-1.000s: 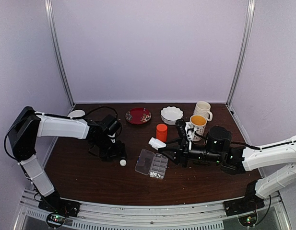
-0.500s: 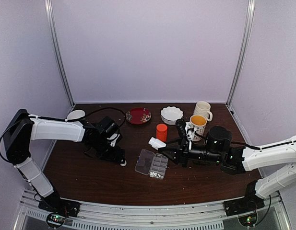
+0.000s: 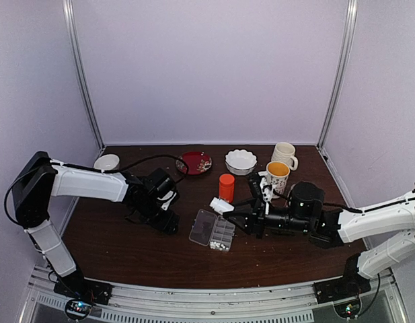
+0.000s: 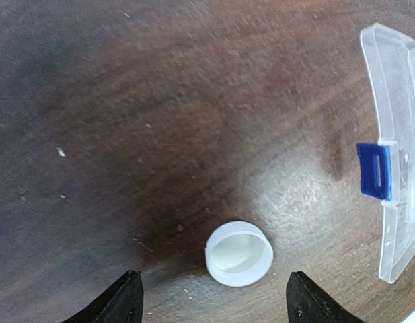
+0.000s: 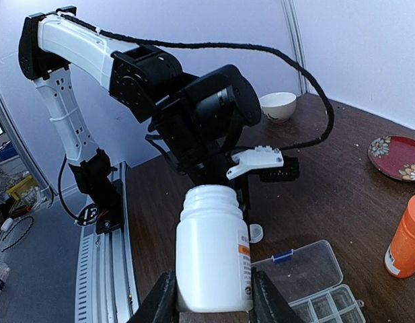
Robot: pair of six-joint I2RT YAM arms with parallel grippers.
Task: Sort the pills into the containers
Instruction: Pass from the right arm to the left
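Observation:
The clear pill organizer (image 3: 212,230) lies open at mid-table, with small white pills (image 3: 218,246) in its near cells. My right gripper (image 3: 229,210) is shut on an uncapped white bottle (image 3: 220,204), held tilted above the organizer's far end. In the right wrist view the bottle (image 5: 214,259) fills the space between the fingers. My left gripper (image 3: 168,225) is open, low over the table, left of the organizer. In the left wrist view its fingertips straddle a loose white cap (image 4: 239,254), without touching it. The organizer's lid (image 4: 395,155) with a blue latch is at the right.
An orange bottle (image 3: 226,186) stands behind the organizer. A red plate (image 3: 194,162), a white scalloped bowl (image 3: 241,161) and two mugs (image 3: 278,175) line the back. A small white bowl (image 3: 107,162) sits at the far left.
My left gripper has turned while staying over the white cap, which it now hides from above. My right gripper has stayed nearly still with the bottle.

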